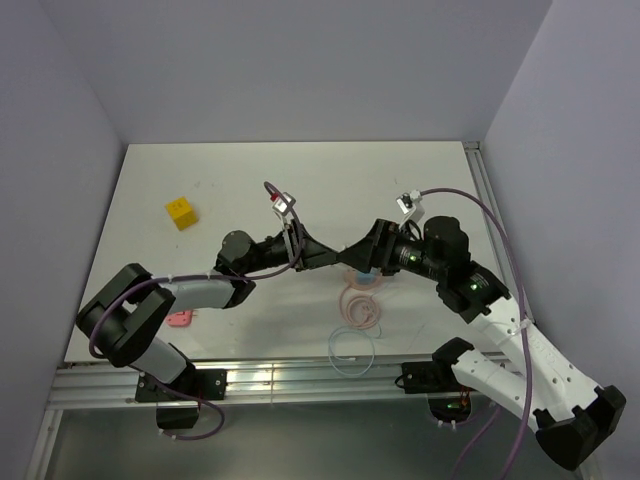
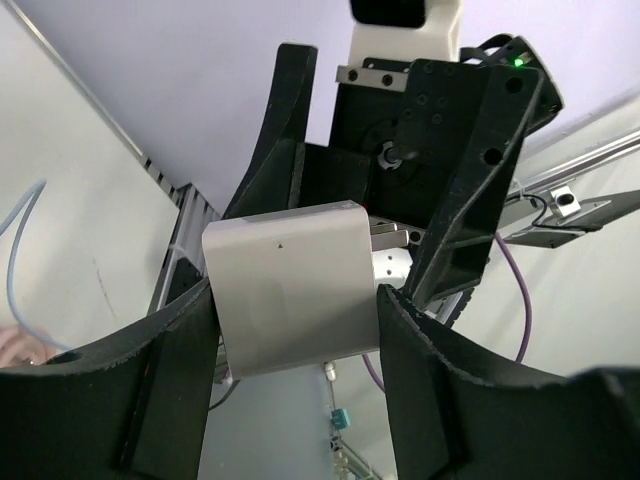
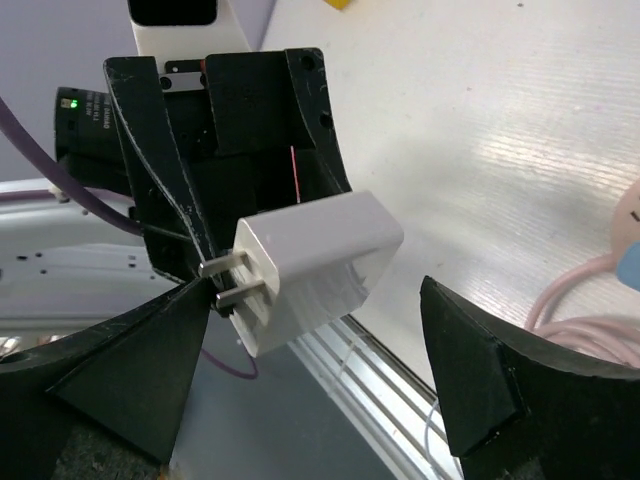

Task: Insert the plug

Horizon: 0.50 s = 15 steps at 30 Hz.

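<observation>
My left gripper is shut on a small white plug, held up above the table's middle. Its two metal prongs point to the left in the right wrist view. My right gripper faces it tip to tip and stands open, with its fingers either side of the plug and a clear gap on the right side. A pink and light-blue piece lies on the table just under the two grippers, beside a pink coiled piece. Only the pink and light-blue piece's edge shows in the right wrist view.
A thin white cable loop lies at the table's near edge by the metal rail. A yellow cube sits at the far left, and a small pink item lies near the left arm's base. White walls enclose the table.
</observation>
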Each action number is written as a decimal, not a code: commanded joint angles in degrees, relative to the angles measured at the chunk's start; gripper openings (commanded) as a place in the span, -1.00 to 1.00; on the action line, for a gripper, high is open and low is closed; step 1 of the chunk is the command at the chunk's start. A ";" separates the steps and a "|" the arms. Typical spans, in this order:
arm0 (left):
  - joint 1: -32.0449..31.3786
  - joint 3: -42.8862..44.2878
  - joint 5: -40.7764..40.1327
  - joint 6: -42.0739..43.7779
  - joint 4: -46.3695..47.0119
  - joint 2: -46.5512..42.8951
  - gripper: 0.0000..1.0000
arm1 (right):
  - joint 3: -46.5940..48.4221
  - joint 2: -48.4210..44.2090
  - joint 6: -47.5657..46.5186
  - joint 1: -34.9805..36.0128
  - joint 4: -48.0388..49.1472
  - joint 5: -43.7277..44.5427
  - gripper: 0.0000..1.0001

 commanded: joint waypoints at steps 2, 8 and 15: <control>-0.45 2.94 -2.85 3.31 19.47 -3.39 -0.99 | -2.08 -2.36 3.15 -0.38 2.54 1.05 0.79; -1.50 3.47 -2.77 0.32 23.69 -2.24 -0.99 | -4.19 -3.68 6.31 -0.29 8.96 -1.33 0.67; -1.68 2.06 -3.21 0.85 22.83 -5.31 -0.99 | -8.23 -8.77 10.71 -0.99 14.15 2.27 0.47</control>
